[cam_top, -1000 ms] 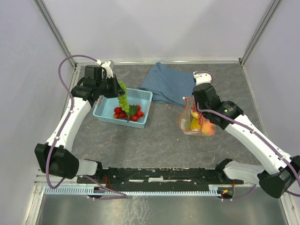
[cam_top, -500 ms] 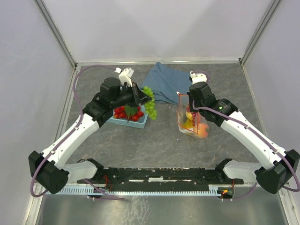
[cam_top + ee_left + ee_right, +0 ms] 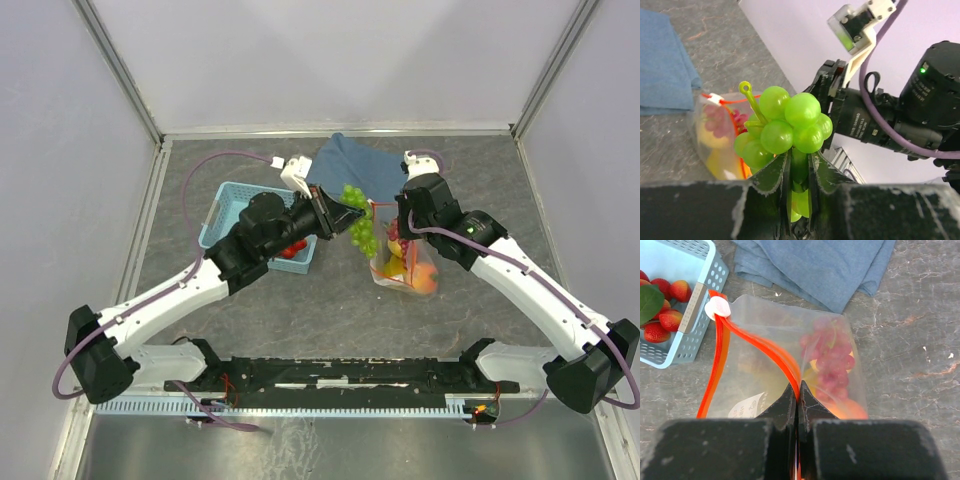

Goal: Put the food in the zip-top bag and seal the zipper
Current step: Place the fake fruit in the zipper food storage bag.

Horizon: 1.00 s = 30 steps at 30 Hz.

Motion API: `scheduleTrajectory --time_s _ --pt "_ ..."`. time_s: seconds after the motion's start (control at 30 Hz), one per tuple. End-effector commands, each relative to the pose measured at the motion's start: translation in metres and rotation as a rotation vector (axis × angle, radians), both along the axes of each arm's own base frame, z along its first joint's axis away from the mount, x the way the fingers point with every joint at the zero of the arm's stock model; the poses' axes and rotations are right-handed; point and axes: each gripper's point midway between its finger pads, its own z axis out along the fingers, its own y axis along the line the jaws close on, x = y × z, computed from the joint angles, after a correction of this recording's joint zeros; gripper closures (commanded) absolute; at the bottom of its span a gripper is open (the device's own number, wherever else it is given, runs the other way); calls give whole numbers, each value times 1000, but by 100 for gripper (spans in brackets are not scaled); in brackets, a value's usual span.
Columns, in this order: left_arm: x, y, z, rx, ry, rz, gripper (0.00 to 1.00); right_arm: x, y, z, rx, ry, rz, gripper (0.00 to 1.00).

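The clear bag (image 3: 752, 380) stands on the table (image 3: 330, 310) right of centre, mouth open, holding dark red grapes (image 3: 827, 357) and a peach (image 3: 851, 410). The right gripper (image 3: 799, 390) is closed on the red-orange zipper (image 3: 757, 347), holding one mouth edge up. The left gripper (image 3: 800, 162) clamps a bunch of green grapes (image 3: 787, 127) in the air just beside the bag mouth. Strawberries (image 3: 662, 310) lie in the blue basket (image 3: 222, 203). A blue cloth (image 3: 345, 172) lies behind the bag.

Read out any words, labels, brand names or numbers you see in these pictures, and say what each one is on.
Nothing here is legible.
White label on the zip-top bag: dark print, too blurred to read.
Black housing on the right arm's wrist: a line of white lettering, too small to read.
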Motion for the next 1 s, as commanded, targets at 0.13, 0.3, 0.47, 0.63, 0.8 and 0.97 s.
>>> scheduleTrajectory --time_s 0.13,0.3,0.47,0.63,0.8,0.97 --pt "8 -25 17 -98 -96 100 89 6 15 18 107 -51 13 98" --pt "6 -36 -8 -29 -121 154 90 6 18 21 124 -57 18 98" --pt "4 -41 -32 49 -129 189 91 6 18 23 130 -64 19 98" --pt "2 -42 -63 154 -85 206 91 7 19 25 139 -73 20 98" --pt "-5 -48 -88 211 -16 180 91 8 20 26 146 -83 19 98" --pt "-11 -58 -108 259 29 159 89 9 22 25 150 -82 23 98"
